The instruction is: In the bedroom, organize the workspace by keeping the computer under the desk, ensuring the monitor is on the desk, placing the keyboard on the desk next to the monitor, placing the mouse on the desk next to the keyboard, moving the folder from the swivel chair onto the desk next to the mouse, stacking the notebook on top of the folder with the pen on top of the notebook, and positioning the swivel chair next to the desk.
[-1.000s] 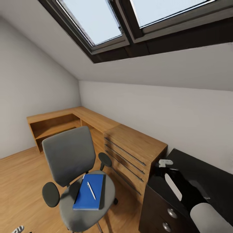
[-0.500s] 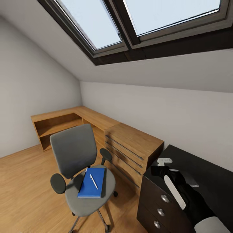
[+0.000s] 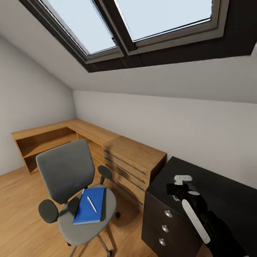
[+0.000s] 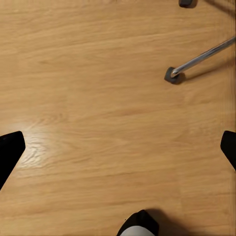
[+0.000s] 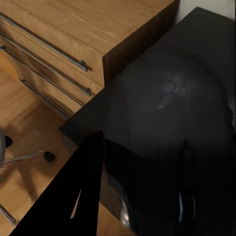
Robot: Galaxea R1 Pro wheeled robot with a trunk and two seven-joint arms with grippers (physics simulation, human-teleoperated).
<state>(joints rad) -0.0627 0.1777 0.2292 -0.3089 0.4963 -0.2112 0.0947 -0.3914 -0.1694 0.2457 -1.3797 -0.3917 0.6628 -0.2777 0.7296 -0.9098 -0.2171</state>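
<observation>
1. Swivel chair (image 3: 71,185): grey padded seat, on the wood-plank floor (image 4: 98,98) near the matte black desk (image 3: 214,182).
2. Flat blue folder (image 3: 89,206) lies on the seat; slim white pen (image 3: 91,204) on top.
3. Left gripper (image 4: 118,147): fingertips spread, holding nothing.
4. Right gripper (image 3: 178,185): over the desk; finger state cannot be told.

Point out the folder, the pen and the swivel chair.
folder (image 3: 84,214), head view: bare blue cover, lower part.
pen (image 3: 91,204), head view: middle of the white barrel.
swivel chair (image 3: 66,169), head view: grey backrest.
</observation>
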